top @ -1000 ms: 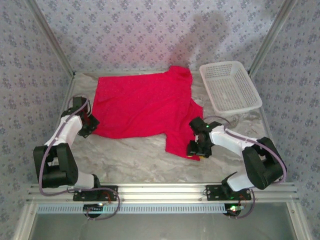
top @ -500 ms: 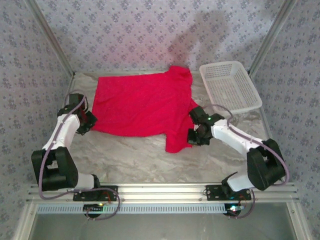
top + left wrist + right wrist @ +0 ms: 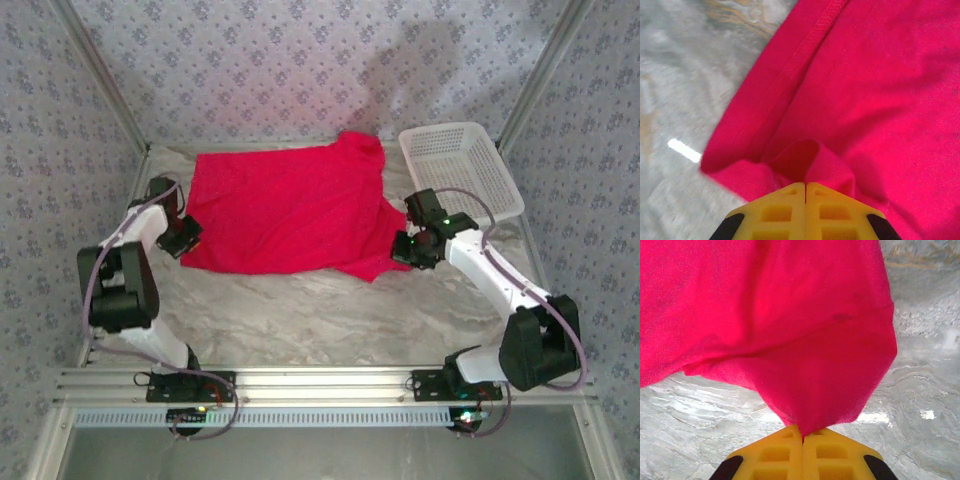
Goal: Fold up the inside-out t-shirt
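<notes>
The bright red soft cloth t-shirt [image 3: 285, 205] lies spread on the marbled table [image 3: 300, 310], long axis running arm to arm, one near corner pinched in the fully closed left gripper [image 3: 805, 186] and the other in the closed right gripper [image 3: 802, 432], the cloth reaching away ahead of both fingertip pairs.

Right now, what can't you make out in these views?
- Top external: fingertips of the left gripper and right gripper, too small and dark against the t-shirt edge.
- Left wrist: how much cloth is pinched; the yellow fingers cover it and the bottom edge cuts them off.
- Right wrist: the table beyond, hidden by the lifted cloth.
</notes>
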